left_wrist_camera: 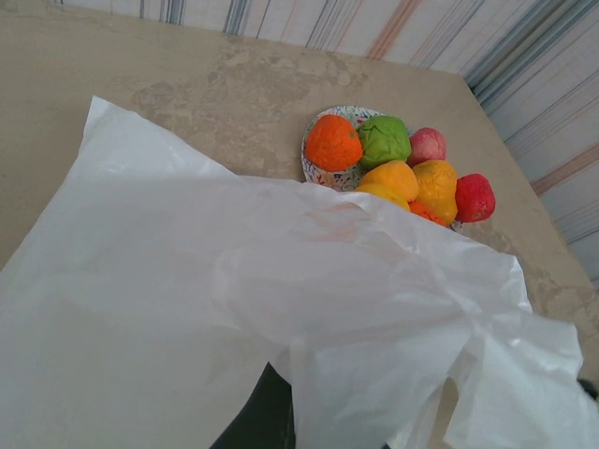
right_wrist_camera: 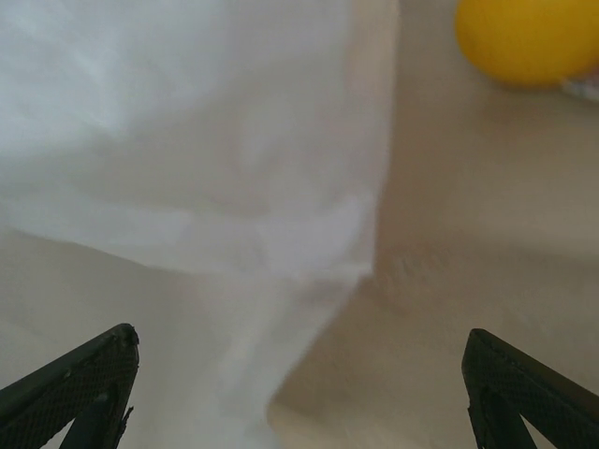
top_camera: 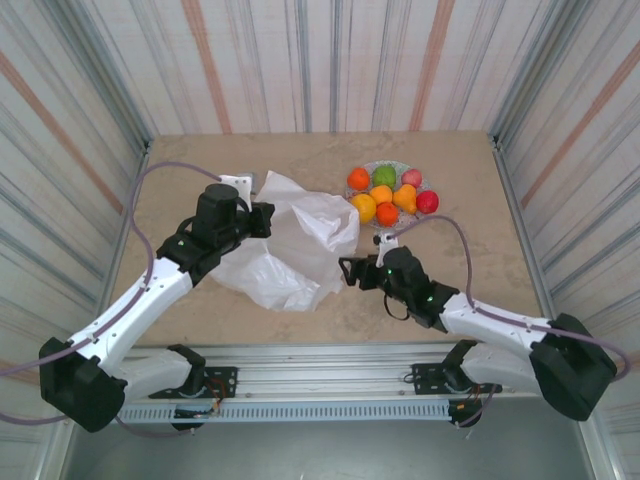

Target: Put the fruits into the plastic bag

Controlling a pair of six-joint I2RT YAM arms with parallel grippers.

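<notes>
Left gripper (top_camera: 266,219) grips the wrinkled, translucent white plastic bag (top_camera: 300,245).

No lettering, label, brand, number or sign can be read anywhere, neither on the white plastic bag (top_camera: 290,250), the fruits (top_camera: 390,192), nor the speckled plate (left_wrist_camera: 316,171) under them.

Narrow table (right_wrist_camera: 449,187) gap between plastic bag (right_wrist_camera: 187,122) and fruits (top_camera: 381,194)

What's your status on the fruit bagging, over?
Left gripper jaws shut on plastic bag. Right gripper jaws open at bag's edge. Fruits piled on plate, none bagged. No obstruction seen.
</notes>
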